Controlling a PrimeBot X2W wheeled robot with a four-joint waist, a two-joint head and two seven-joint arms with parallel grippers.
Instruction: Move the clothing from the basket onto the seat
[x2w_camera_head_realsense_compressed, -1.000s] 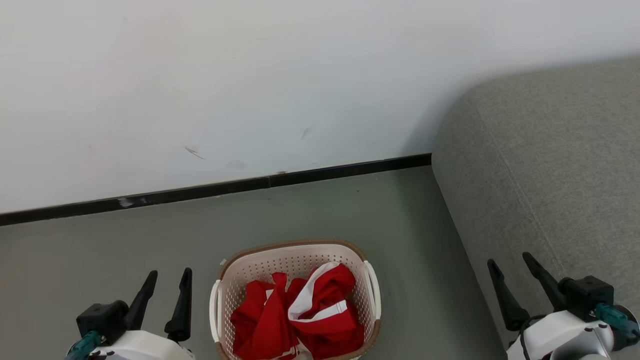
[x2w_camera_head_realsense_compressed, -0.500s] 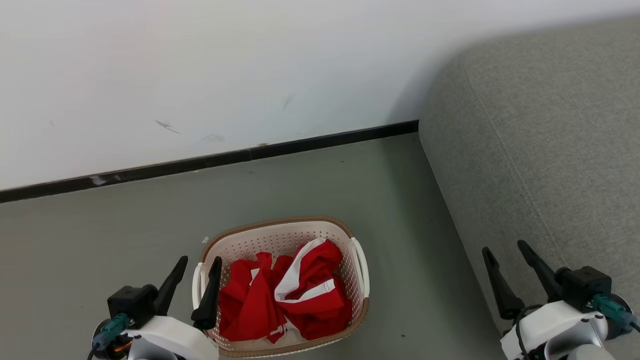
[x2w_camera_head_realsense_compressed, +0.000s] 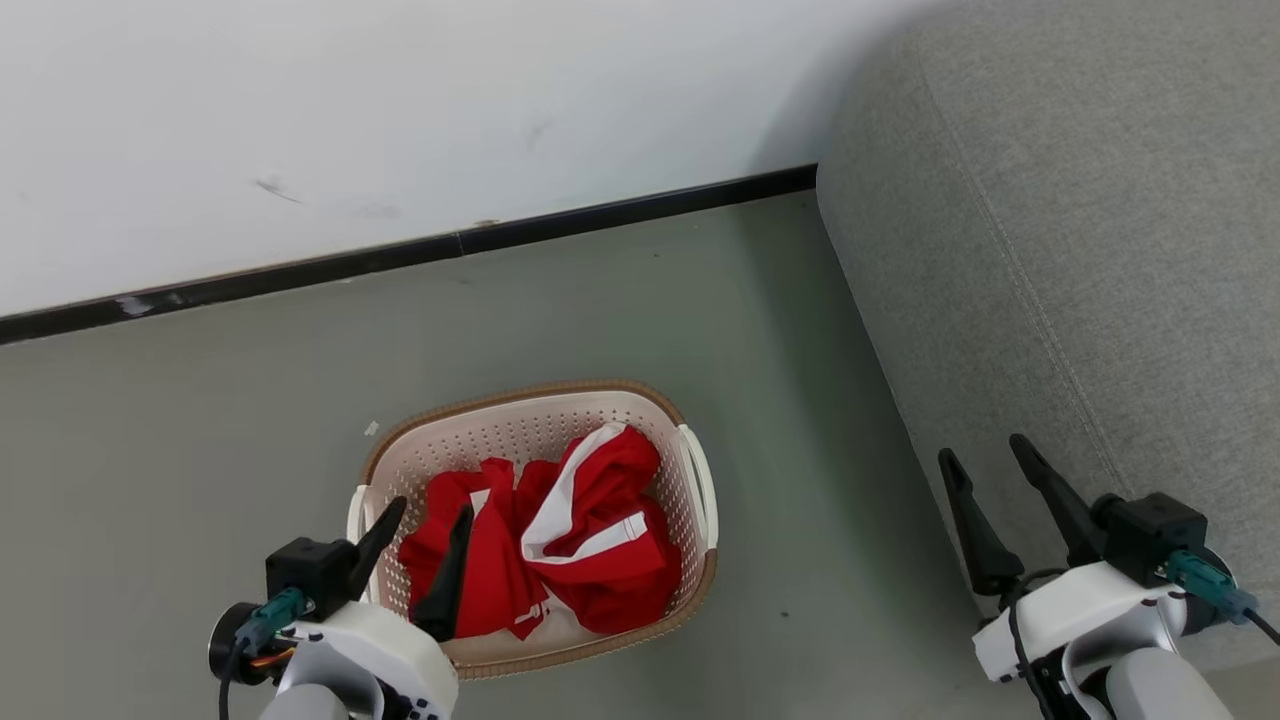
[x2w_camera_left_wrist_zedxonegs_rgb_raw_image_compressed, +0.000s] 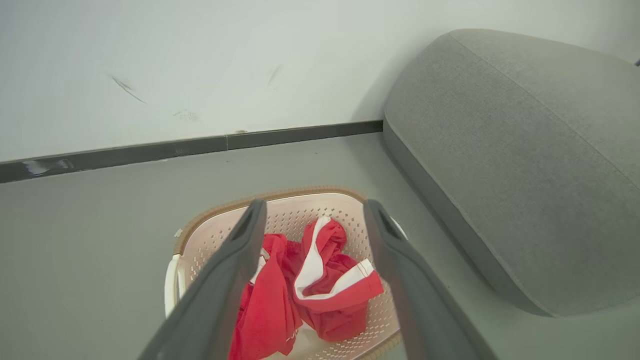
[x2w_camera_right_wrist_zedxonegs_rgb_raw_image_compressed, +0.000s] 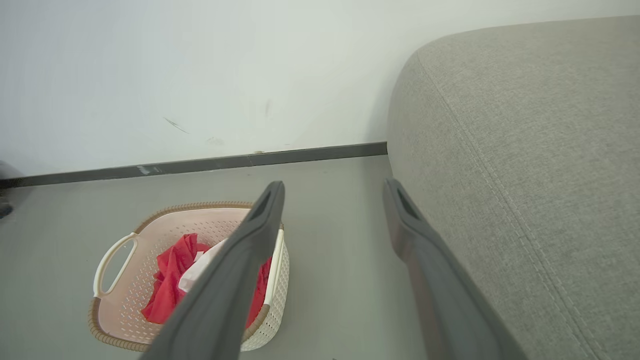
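Nearest you, your left gripper (x2w_camera_head_realsense_compressed: 434, 505) hangs above the near left rim of the basket (x2w_camera_head_realsense_compressed: 520, 392), its two dark fingers spread wide and holding nothing. At the lower right, your right gripper (x2w_camera_head_realsense_compressed: 982, 448) is just as wide apart and empty, close beside the rounded front edge of the seat (x2w_camera_head_realsense_compressed: 1050, 200). A strip of open grey floor (x2w_camera_head_realsense_compressed: 800, 400) separates the basket from the seat, which walls off the floor's whole right edge. The basket stands on the floor apart from both seat and wall. The clothing (x2w_camera_head_realsense_compressed: 590, 540) lies crumpled inside it, red with white stripes, heaped toward the near side. Beyond the basket, open floor runs to a black skirting board (x2w_camera_head_realsense_compressed: 600, 215) under a scuffed white wall (x2w_camera_head_realsense_compressed: 300, 100), which the seat meets at the far right corner.
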